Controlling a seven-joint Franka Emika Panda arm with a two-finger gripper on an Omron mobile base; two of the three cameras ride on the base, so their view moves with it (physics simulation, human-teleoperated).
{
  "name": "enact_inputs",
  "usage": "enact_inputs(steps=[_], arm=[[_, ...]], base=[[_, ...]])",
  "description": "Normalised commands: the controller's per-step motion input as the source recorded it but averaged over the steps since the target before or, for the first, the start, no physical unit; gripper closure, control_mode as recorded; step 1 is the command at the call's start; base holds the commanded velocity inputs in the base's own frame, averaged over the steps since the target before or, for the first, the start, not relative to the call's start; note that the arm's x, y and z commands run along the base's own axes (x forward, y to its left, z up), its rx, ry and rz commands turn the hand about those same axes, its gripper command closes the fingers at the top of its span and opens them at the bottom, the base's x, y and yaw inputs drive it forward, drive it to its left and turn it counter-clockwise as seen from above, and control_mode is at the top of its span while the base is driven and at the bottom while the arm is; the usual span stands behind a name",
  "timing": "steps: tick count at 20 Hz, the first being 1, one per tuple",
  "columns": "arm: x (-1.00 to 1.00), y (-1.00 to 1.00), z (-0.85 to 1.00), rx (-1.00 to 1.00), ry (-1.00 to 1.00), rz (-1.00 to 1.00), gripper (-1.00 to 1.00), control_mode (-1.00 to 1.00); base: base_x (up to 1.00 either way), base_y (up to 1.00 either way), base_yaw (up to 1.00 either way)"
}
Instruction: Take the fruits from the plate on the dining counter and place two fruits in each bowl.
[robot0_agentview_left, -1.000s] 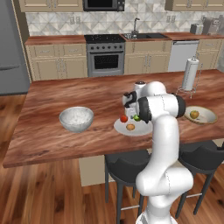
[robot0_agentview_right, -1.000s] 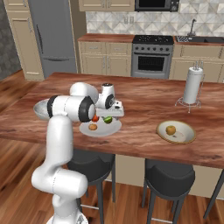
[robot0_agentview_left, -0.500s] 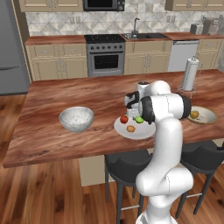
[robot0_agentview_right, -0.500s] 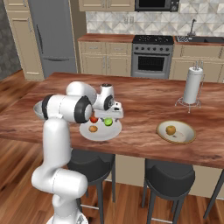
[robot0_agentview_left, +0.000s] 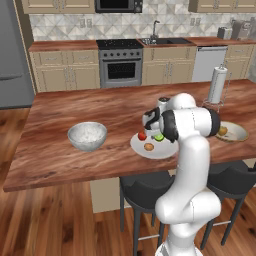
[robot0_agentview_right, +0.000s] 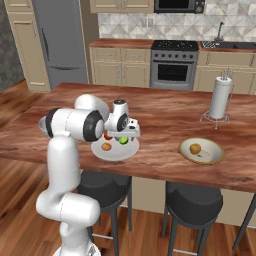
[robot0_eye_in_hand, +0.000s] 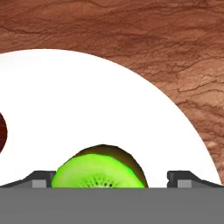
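Hovering low over the plate (robot0_agentview_left: 156, 149), the end effector (robot0_eye_in_hand: 112, 177) is standing wide apart, holding nothing; in the hand view its two dark tips are flanking the bright green fruit (robot0_eye_in_hand: 98, 171), which is lying on the white plate with a gap only on the right side. A sliver of the red fruit (robot0_eye_in_hand: 2, 132) is showing at the left edge of that view.

On the reddish wood-grain surface (robot0_agentview_left: 75, 115), the plate is carrying three fruits: red (robot0_agentview_left: 142, 135), bright green (robot0_agentview_left: 159, 137) and orange (robot0_agentview_left: 148, 147), the orange one sitting nearest the stool side. From the right base view the same three are showing under the arm's wrist: red (robot0_agentview_right: 107, 136), green (robot0_agentview_right: 123, 140), orange (robot0_agentview_right: 106, 147).

The grey-white speckled bowl (robot0_agentview_left: 87, 136) is sitting well apart from the plate. The pale beige bowl (robot0_agentview_right: 201, 150) is sitting toward the other end, holding one yellowish fruit (robot0_agentview_right: 195, 148). A paper towel holder (robot0_agentview_right: 220, 98) is standing upright behind it.
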Motion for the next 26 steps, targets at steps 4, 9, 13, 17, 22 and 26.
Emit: enact_inputs(steps=[4,9,13,17,22,26], arm=[[0.42,0.0,-0.02,0.0,-0.01,0.01,-1.0,-1.0],[0.11,0.0,-0.06,0.0,0.01,0.0,1.0,-1.0],[-0.47,-0.01,-0.02,0.0,0.0,-0.02,1.0,-1.0],[-0.98,-0.06,0.06,0.0,0.0,-0.08,1.0,-1.0],[-0.9,-0.02,0.06,0.0,-0.01,-0.08,1.0,-1.0],[-0.3,-0.24,0.64,-0.01,-0.07,-0.1,1.0,-1.0]], base=[[0.0,0.0,0.0],[0.0,0.0,0.0],[0.0,0.0,0.0],[0.0,0.0,0.0],[0.0,0.0,0.0],[0.0,0.0,0.0]])
